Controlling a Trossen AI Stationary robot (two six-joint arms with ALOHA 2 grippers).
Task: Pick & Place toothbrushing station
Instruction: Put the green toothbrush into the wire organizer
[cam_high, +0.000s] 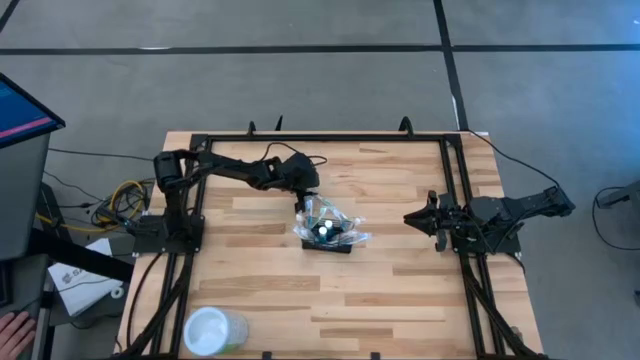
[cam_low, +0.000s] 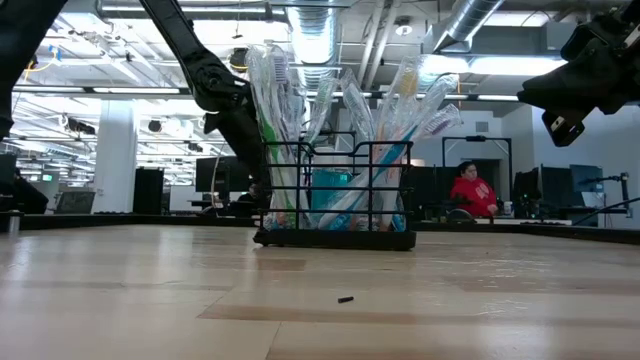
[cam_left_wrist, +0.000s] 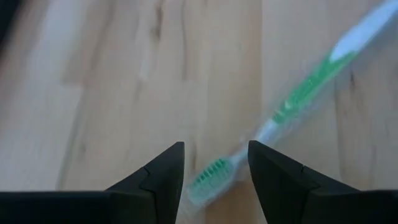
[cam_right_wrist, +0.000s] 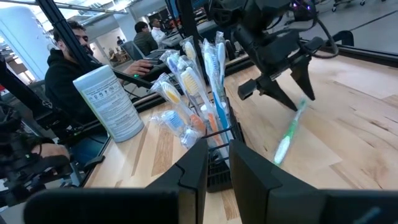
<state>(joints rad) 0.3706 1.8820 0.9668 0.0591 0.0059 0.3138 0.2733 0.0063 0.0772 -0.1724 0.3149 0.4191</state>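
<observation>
While the toothbrushing station (cam_high: 328, 237) sits near the middle of the table (cam_high: 400, 290), slightly toward the far edge, I read it as a light, stiff wire-mesh box: rigid rims, nothing to crush, but top-heavy with wrapped toothbrushes (cam_low: 300, 110) fanning well above it, so likely to tip if tugged sideways. Best hold looks like an upper rim wire or a corner post, jaws straddling the wire; the plastic wrappers are slippery, so I'd avoid them. In the high view its long axis runs roughly parallel to the table's near edge, slightly skewed, and it stands upright, opening up. My left gripper (cam_high: 303, 190) hangs just beyond its far-left corner, fingers (cam_left_wrist: 163, 177) partly open, nothing clamped; a green toothbrush (cam_left_wrist: 283, 112) shows between and beyond them. My right gripper (cam_high: 420, 217) waits near the right edge, fingers narrow, empty.
</observation>
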